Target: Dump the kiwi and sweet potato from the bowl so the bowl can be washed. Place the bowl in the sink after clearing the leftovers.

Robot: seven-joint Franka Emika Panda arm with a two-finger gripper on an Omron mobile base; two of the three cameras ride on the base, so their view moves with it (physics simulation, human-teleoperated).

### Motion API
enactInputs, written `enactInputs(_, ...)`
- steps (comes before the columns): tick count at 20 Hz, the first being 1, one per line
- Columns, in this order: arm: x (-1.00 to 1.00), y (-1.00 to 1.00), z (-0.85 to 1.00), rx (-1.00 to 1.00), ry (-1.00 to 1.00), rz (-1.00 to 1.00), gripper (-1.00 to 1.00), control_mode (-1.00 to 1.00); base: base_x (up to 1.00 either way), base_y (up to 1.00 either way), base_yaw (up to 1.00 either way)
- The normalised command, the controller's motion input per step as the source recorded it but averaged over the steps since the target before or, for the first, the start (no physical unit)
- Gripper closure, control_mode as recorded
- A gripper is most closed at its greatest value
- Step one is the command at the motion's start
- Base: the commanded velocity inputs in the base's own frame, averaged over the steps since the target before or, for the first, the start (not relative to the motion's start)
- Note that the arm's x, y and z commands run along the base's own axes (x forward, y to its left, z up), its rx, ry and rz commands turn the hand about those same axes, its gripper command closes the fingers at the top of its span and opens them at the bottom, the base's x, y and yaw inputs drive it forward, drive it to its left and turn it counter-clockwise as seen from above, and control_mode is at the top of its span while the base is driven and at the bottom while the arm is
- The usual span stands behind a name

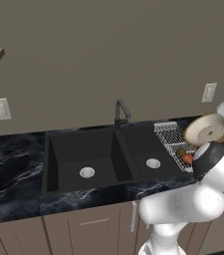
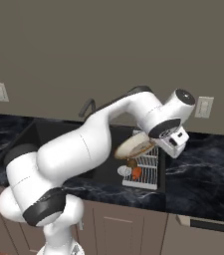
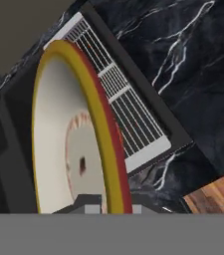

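While the sink (image 1: 91, 159) is lying as the widest thing along the black marble counter (image 1: 14, 164), its two basins are running side by side from left to right, with the dark faucet (image 1: 121, 113) standing behind the divider and the silver wire rack (image 1: 172, 142) sitting over the right end of the right basin. The arm is reaching over that right end, and the bowl (image 1: 209, 130) is hanging above the rack, tipped steeply so that its cream inside is facing toward the sink and its tan rim is standing nearly on edge. In the hand view the bowl (image 3: 78, 134) is rising straight up from the fingertips, which are sitting at its lower rim, so the gripper (image 3: 106, 201) is judged to be clamped on that rim; the finger gap itself is hidden behind the bowl's edge. The bowl's wide face is turning left toward the basins, with the rack showing just beyond its back. Below it, the sweet potato (image 1: 187, 159) is lying on the rack's near end, its long axis running roughly front to back, and the kiwi (image 1: 181, 152) is resting just beside it on the sink side, apparently touching it. Both leftovers are already out, so the coming move is likely carrying the bowl leftward and down from the rack into a basin.
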Motion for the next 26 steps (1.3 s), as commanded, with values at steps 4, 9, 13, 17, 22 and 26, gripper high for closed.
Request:
enactInputs(4,-0.29,1.00,0.00,0.37,0.00,0.00,1.00,-1.00,0.00,0.00,0.00)
enactInputs(9,-0.18,1.00,-0.02,0.30,-0.02,-0.02,1.00,-1.00,0.00,0.00,0.00)
enactInputs(13,-0.02,1.00,-0.06,0.20,-0.08,-0.06,1.00,-1.00,0.00,0.00,0.00)
enactInputs(17,0.00,1.00,-0.23,0.18,-0.01,-0.12,1.00,-1.00,0.00,0.00,0.00)
enactInputs(22,-0.02,1.00,-0.38,0.10,0.03,-0.16,1.00,-1.00,0.00,0.00,0.00)
enactInputs(26,-0.12,1.00,-0.22,0.04,0.14,-0.20,1.00,-1.00,0.00,0.00,0.00)
